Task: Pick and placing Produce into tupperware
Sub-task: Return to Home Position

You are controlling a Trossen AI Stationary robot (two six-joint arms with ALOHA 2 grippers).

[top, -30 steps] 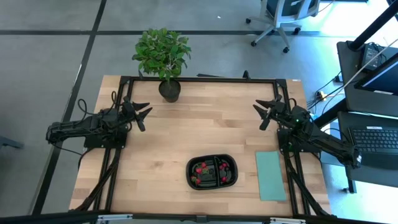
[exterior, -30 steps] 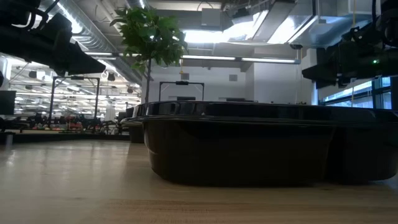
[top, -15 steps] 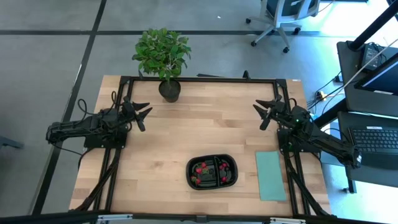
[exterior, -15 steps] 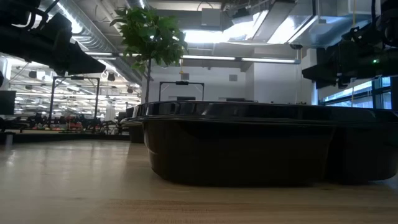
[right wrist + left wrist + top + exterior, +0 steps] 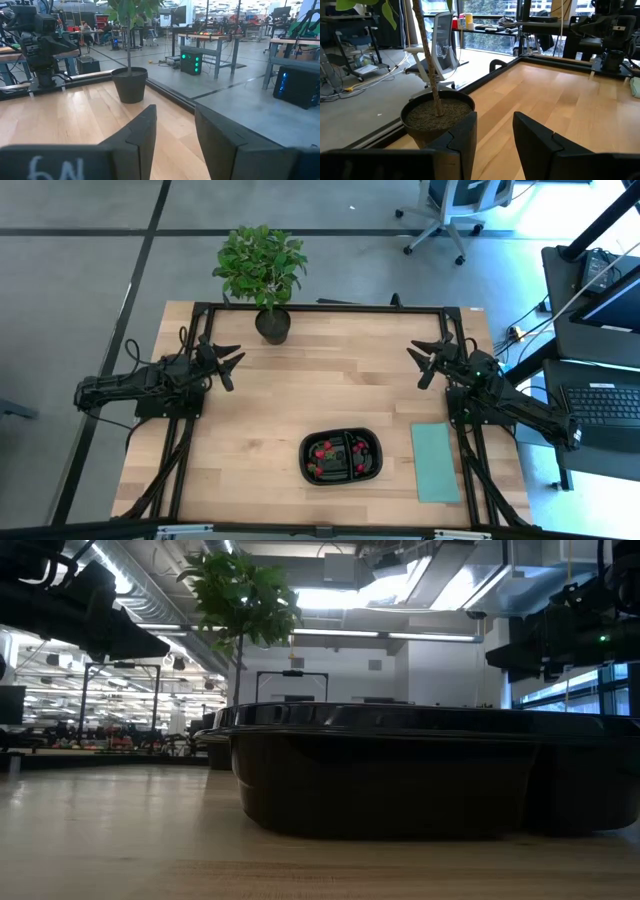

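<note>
Left tool (image 5: 236,368): pulled in at the left edge of the surface (image 5: 300,390), fingers spread a fair bit apart with nothing between them. Its wrist view looks out through the gap at bare wood.

Right tool (image 5: 415,367): mirror image at the right edge, also parted and holding nothing.

Why they sit like that: my read is that this is the rest pose. Both arms are folded in near their own sides, well apart from the container, and the middle is left free. Empty, open fingers fit a job that's wrapping up.

Produce (image 5: 323,449): little red bits down inside the tupperware (image 5: 400,785). From above they seem to be on both sides of the divider, with more in the picture-left half (they're tiny, so I wouldn't try counting). I can't spot any loose ones out on the wood.

Tupperware spot: near the front edge, roughly centred, well apart from both tools. The low view sees only its dark wall, not the contents.

Around: a potted plant (image 5: 262,265) stands at the far edge, nearer the left arm. A flat teal rectangle (image 5: 435,462) lies just beside the container on the right arm's side.

In the way: nothing really. The plant sits close ahead of the left tool, so I'd watch it on any forward reach.
</note>
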